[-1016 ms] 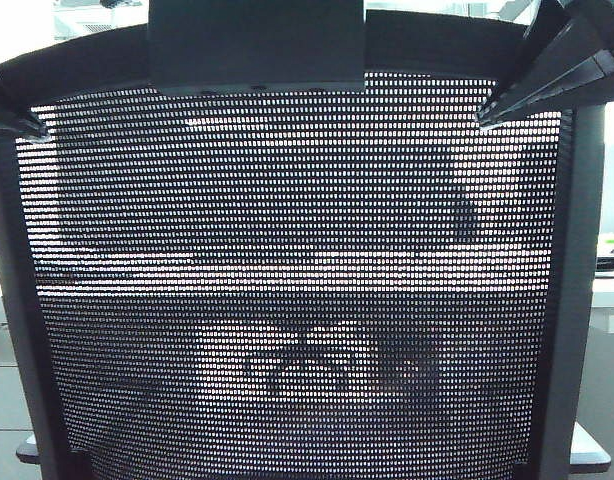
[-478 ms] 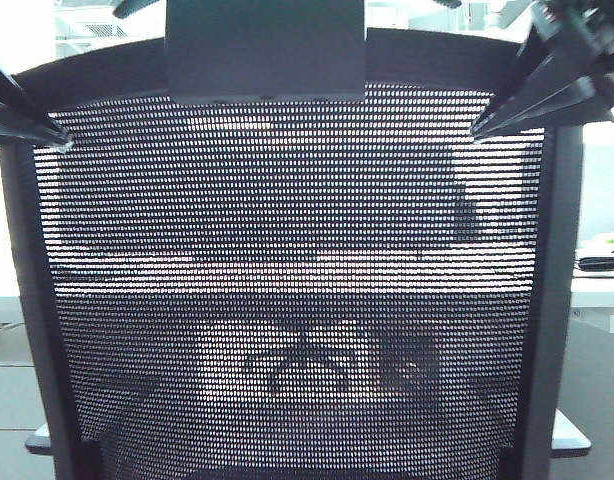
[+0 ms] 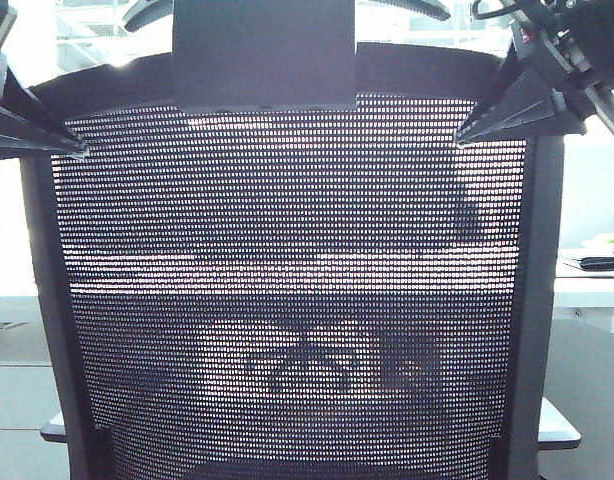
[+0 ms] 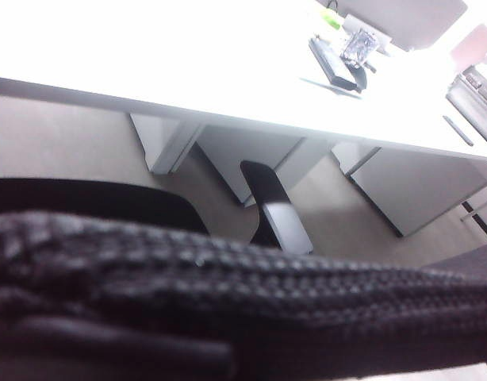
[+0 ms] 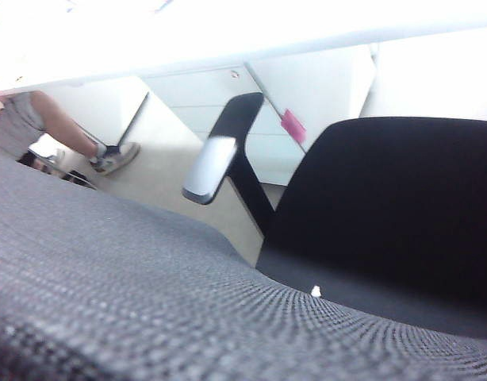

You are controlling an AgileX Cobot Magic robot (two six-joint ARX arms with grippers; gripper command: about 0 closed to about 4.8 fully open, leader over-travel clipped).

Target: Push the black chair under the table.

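The black chair (image 3: 287, 300) fills the exterior view, its mesh back facing me and the headrest bracket (image 3: 265, 55) at the top. My left gripper (image 3: 75, 148) presses its tip against the upper left of the mesh, fingers drawn together. At the upper right of the mesh my right gripper (image 3: 465, 135) does the same. Both wrist views look over the mesh edge (image 4: 228, 278) (image 5: 148, 294), which hides the jaws. Beyond it are the armrests (image 4: 279, 226) (image 5: 212, 167) and the seat (image 5: 402, 206), with the white table (image 4: 188, 71) (image 5: 228, 48) just ahead.
Black items and a small box (image 4: 343, 59) lie on the far part of the table. A white drawer cabinet (image 5: 220, 95) with a pink tag (image 5: 293, 125) stands under it. A person's leg and shoe (image 5: 85, 143) show beyond the chair's armrest.
The chair back has shrunk in the exterior view and more of its frame shows, so it has rolled away toward the table. Both grippers have followed, staying on the mesh.
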